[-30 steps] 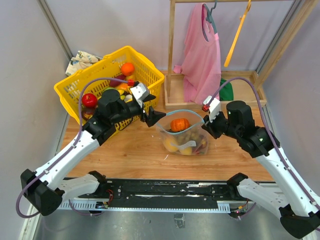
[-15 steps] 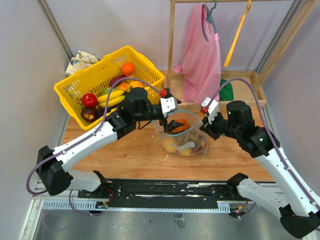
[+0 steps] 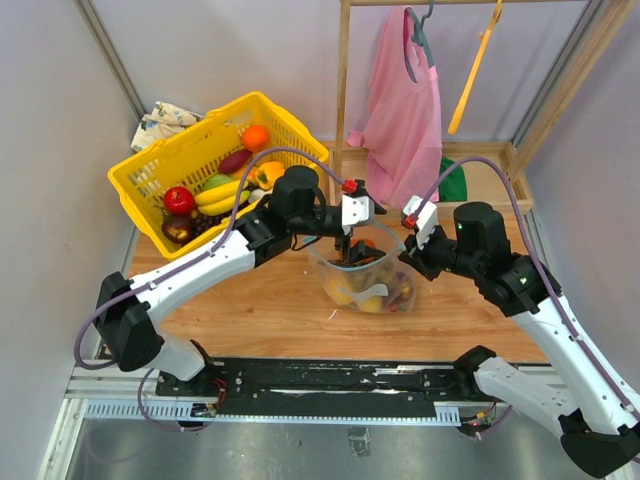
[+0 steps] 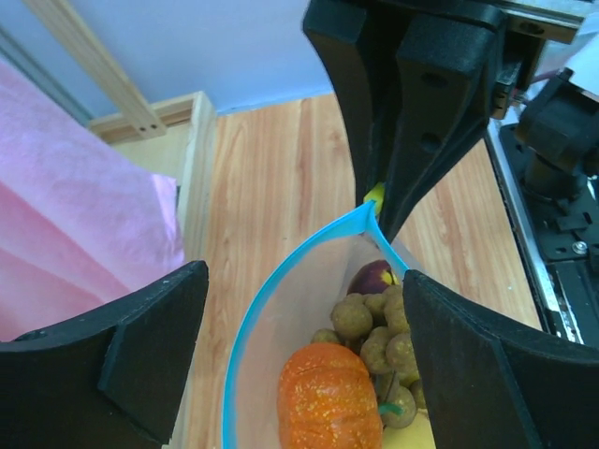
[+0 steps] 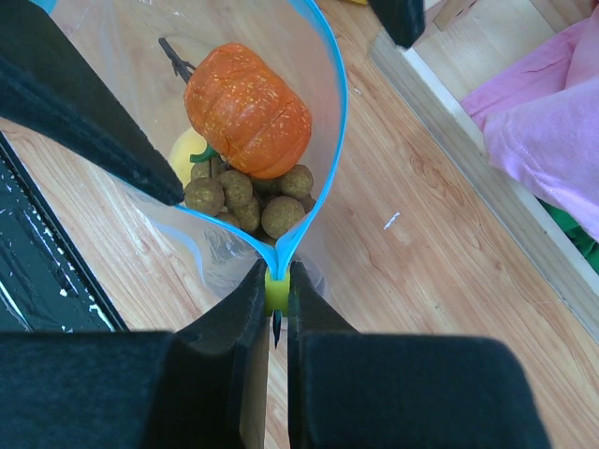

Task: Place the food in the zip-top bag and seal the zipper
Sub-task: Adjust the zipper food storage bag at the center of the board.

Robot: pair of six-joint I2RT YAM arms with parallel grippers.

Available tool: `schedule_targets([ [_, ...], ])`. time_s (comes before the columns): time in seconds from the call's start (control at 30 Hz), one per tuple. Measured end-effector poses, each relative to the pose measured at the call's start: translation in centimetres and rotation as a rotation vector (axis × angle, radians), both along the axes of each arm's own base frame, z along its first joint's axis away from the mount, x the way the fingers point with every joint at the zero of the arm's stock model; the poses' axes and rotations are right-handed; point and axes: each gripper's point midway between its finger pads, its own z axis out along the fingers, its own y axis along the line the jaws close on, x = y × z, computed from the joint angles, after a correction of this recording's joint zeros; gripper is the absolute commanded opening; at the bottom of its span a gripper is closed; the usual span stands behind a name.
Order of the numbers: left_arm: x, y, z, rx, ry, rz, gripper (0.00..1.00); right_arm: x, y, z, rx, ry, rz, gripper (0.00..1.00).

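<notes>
The clear zip-top bag (image 3: 368,280) stands on the wooden table with its mouth open and the blue zipper (image 4: 245,323) curved wide. Inside it are an orange pumpkin (image 4: 329,398), a brownish grape cluster (image 4: 384,327), a dark purple fruit (image 4: 372,278) and yellow pieces. My left gripper (image 4: 304,281) is open and empty, its fingers (image 4: 103,365) on either side of the bag's mouth from above. My right gripper (image 5: 275,271) is shut on the zipper's right end, around a yellow-green slider (image 5: 276,290). In the top view the left gripper (image 3: 352,240) and the right gripper (image 3: 408,256) meet at the bag.
A yellow basket (image 3: 150,165) with more toy fruit stands at the back left, a folded cloth (image 3: 160,122) behind it. A wooden rack (image 3: 343,100) with a pink garment (image 3: 405,100) and a yellow hanger (image 3: 472,75) stands behind the bag.
My left gripper has swung right from the bag's left end to over the open mouth. The right gripper has kept its hold on the zipper end.
</notes>
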Motion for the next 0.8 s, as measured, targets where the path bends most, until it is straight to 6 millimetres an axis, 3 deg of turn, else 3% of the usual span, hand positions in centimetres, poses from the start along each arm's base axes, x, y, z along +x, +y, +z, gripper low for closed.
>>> schedule_targets([
  [0.2, -1.0, -0.3, -1.3, 0.034, 0.049, -0.06, 0.8, 0.0, 0.0, 0.0, 0.0, 0.0, 0.0, 0.01],
  [0.43, -1.6, -0.4, -1.9, 0.05, 0.09, -0.081, 0.82, 0.0, 0.0, 0.0, 0.0, 0.0, 0.0, 0.01],
  [0.57, -1.1, 0.0, -0.8, 0.03, 0.106, -0.019, 0.83, 0.0, 0.0, 0.0, 0.0, 0.0, 0.0, 0.01],
  [0.8, -1.4, 0.9, 3.0, -0.062, 0.09, 0.024, 0.87, -0.1, 0.0, -0.1, 0.0, 0.0, 0.003, 0.01],
])
